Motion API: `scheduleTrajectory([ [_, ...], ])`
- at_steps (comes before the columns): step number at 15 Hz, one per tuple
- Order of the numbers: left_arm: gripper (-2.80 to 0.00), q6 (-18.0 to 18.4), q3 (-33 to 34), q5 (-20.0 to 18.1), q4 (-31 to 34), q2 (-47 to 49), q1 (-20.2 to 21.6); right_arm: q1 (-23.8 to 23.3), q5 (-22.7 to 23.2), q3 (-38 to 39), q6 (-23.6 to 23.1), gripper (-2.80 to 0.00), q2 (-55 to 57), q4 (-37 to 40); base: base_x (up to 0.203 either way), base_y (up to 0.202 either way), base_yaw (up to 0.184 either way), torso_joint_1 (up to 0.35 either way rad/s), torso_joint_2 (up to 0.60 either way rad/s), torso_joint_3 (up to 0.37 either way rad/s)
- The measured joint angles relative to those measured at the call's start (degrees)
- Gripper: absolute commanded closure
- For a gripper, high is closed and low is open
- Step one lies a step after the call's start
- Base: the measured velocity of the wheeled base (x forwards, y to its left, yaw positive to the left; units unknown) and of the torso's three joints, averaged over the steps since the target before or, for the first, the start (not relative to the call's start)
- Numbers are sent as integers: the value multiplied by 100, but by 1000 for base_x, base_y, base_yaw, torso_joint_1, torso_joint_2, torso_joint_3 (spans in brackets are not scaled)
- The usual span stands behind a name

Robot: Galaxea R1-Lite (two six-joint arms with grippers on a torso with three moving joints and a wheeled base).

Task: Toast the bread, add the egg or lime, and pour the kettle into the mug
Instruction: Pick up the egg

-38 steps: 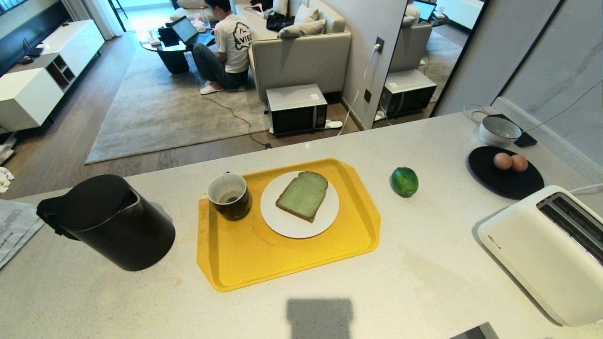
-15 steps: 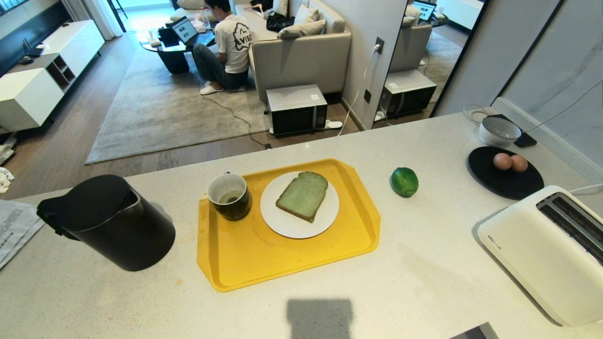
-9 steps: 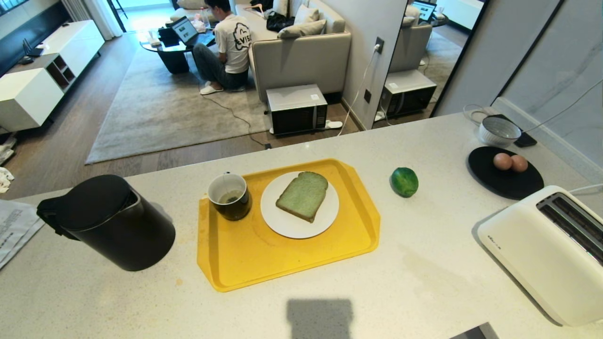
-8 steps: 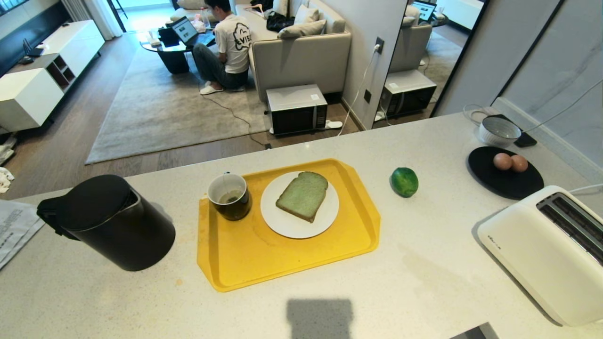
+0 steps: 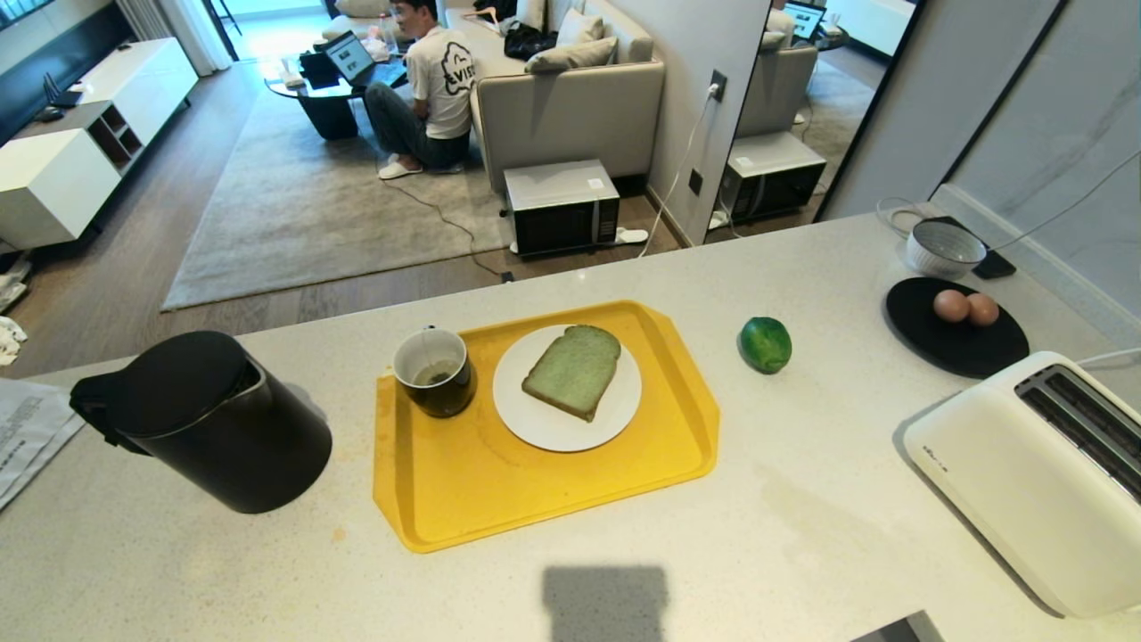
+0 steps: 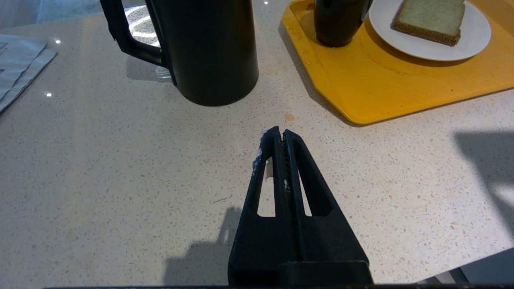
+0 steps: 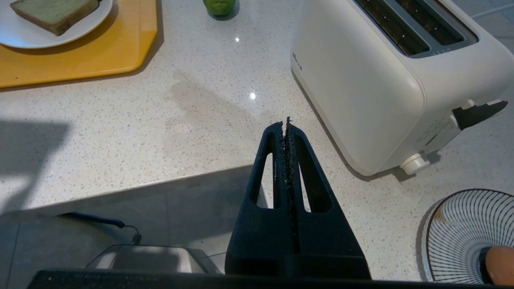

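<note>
Head view: neither arm was in frame. Kettle (image 5: 209,419) stood upright on the counter (image 5: 802,535), far left, handle pointing left and away from the yellow tray (image 5: 499,499). Mug (image 5: 434,370) sat upright in the tray's far-left corner, just beside the white plate (image 5: 544,428). Bread (image 5: 572,369) lay flat on the plate, long axis running near-left to far-right, rounded top toward far right. Lime (image 5: 766,344) sat on bare counter right of the tray, apart from it. Two eggs (image 5: 966,307) sat touching on a black plate (image 5: 954,343) far right; grey bowl (image 5: 943,247) behind it. White toaster (image 5: 1025,473) was at near right, slots up.

L wrist view: left gripper (image 6: 279,134) was pinched fully together, empty, hovering over bare counter near the kettle's base, tips pointing between kettle and tray.

R wrist view: right gripper (image 7: 284,125) was also pinched together, empty, over the counter's near edge, just beside the toaster's near end. A striped plate (image 7: 461,237) with an egg (image 7: 500,265) sat near the toaster lever (image 7: 476,113).
</note>
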Motion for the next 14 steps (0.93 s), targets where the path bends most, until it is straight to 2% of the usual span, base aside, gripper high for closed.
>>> scheduleTrajectory([
  [14,0,0,-2,-2,-5,0,0,-2,0,0,17,0,2,-8,0,0,0,62,-108,-51],
])
